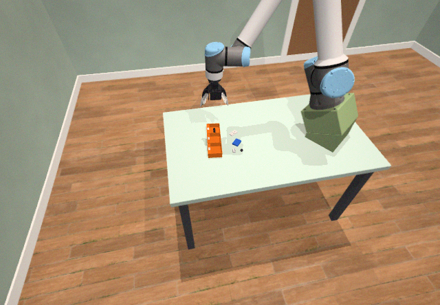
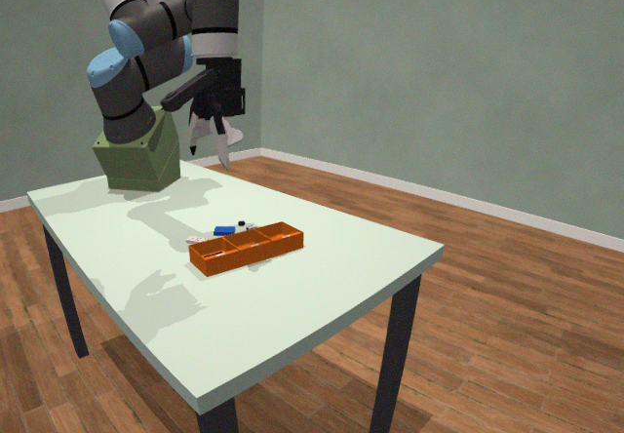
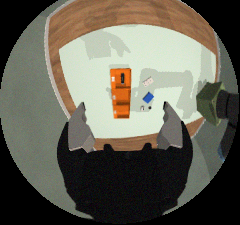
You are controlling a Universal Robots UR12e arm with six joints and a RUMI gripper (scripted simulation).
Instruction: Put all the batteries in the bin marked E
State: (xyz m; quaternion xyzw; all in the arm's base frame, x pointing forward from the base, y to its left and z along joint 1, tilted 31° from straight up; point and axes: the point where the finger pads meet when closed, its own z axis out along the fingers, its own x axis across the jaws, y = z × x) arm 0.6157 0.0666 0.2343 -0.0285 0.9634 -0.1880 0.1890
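In the top view, a pale table (image 1: 269,177) (image 2: 302,297) (image 3: 170,60) stands on a plank floor (image 1: 106,259) (image 2: 503,307) (image 3: 130,7); your orange bins (image 1: 220,150) (image 2: 252,255) (image 3: 130,97) sit upright, nearer its left edge than its right. Your exterior view shows the gripper (image 1: 214,104) (image 2: 210,159) (image 3: 124,102) high above the table, fingers spread wide. In your wrist view, a black object (image 3: 122,78) lies in the bin at the table's far-edge end; you cannot tell which items are batteries, or which bin is E. A blue block (image 1: 236,142) (image 2: 224,230) (image 3: 148,97) lies beside the bins, toward the table's right edge.
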